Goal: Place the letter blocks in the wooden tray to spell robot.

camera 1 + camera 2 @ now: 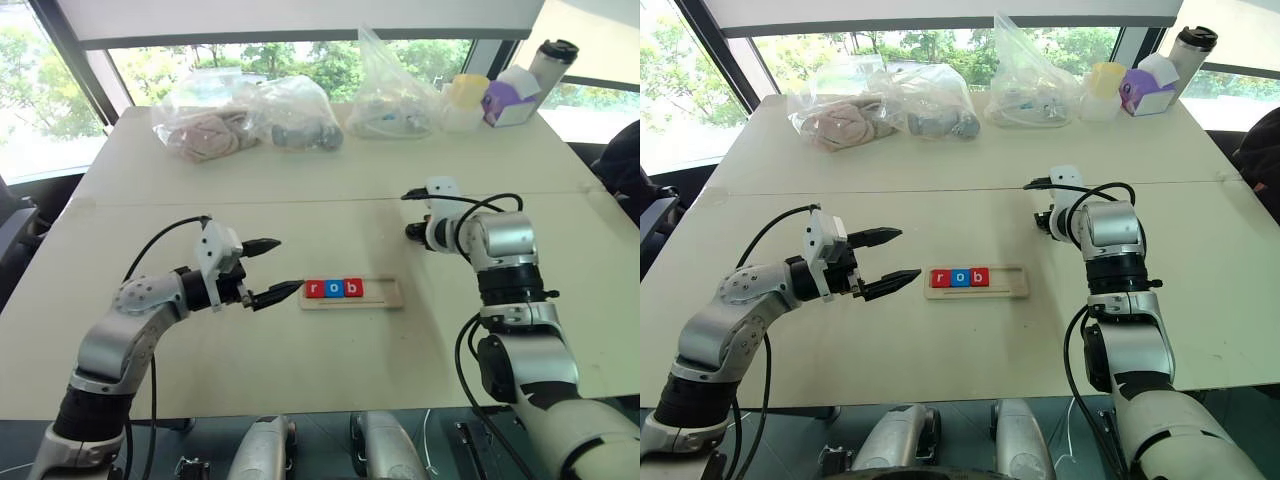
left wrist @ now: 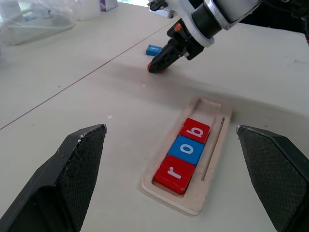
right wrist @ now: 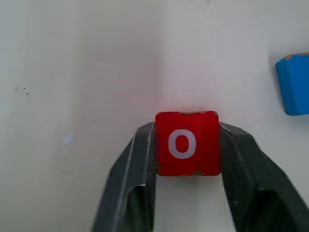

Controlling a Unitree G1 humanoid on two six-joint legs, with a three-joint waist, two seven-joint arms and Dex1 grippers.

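The right claw (image 3: pixel 186 145) is clamped on a glossy red "o" tile (image 3: pixel 187 143) lying flat on the table, a blue tile (image 3: pixel 294 84) just beside. The pale wooden tray (image 1: pixel 390 294), centre frame, holds r, o, b; its long axis runs left-right, free slots on its right end, toward this claw. The left claw (image 1: pixel 268 270) hovers spread wide at the tray's left end.

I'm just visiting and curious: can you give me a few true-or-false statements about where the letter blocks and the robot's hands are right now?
1. The wooden tray holds three blocks. True.
2. The tray already spells "robot". False: it reads "rob".
3. The right hand grips a red "o" block. True.
4. The left hand holds a blue block. False: it is open and holds nothing.
5. A blue block lies loose on the table. True.
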